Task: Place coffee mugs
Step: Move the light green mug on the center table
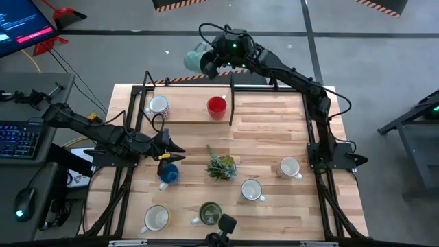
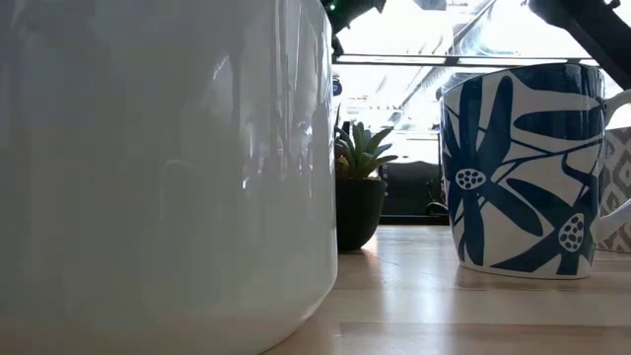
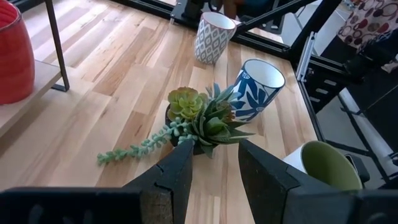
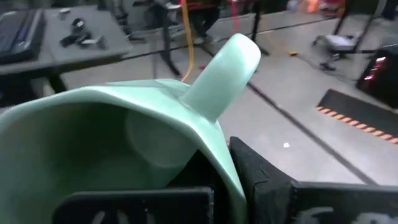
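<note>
My right jaws clench the teal mug's (image 1: 195, 60) rim at the frame's top, beyond the table (image 1: 274, 137). My left jaws hang released above the blue mug (image 1: 168, 174), centre left.

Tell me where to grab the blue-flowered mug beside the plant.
Probably the rim of the blue-flowered mug, from straight above, one finger inside: it stands upright with its mouth open. Take the side away from the plant, whose leaves crowd the near wall.

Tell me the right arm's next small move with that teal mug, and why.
Probably carry it back over the table toward the raised shelf. The right gripper is shut on the teal mug, holding it beyond the table's far edge above the floor, and the shelf has bare space between the white mug and red mug.
</note>
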Robot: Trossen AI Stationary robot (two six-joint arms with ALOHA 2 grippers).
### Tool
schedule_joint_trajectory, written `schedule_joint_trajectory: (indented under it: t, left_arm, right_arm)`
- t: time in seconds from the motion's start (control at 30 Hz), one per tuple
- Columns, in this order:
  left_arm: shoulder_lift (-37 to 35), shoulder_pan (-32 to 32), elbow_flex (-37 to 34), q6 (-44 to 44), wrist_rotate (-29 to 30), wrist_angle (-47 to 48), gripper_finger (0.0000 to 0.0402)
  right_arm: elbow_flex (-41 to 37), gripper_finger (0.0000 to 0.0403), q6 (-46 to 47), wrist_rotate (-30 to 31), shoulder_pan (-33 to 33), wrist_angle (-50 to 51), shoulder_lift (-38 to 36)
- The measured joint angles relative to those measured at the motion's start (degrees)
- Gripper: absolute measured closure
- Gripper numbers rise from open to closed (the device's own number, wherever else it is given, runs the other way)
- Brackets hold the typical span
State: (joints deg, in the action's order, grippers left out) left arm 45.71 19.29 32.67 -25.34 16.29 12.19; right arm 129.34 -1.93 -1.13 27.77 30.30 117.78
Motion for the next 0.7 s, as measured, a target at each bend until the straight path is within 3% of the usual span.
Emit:
schedule_joint_trajectory:
  t: [0.23, 0.53, 0.7]
  left_arm:
    - [0.00, 0.00, 0.00, -1.11, 0.00, -0.07, 0.0282]
    - [0.00, -0.02, 0.00, -1.62, -0.01, -0.07, 0.0282]
    - [0.00, -0.02, 0.00, -1.62, 0.00, -0.10, 0.0282]
  right_arm:
    - [-0.11, 0.0403, -4.17, -2.47, 0.09, 6.21, 3.08]
    - [-0.11, 0.0403, -5.67, -4.47, 1.28, 4.72, 3.43]
    - [-0.11, 0.0403, -5.89, -4.52, 1.25, -1.18, 3.43]
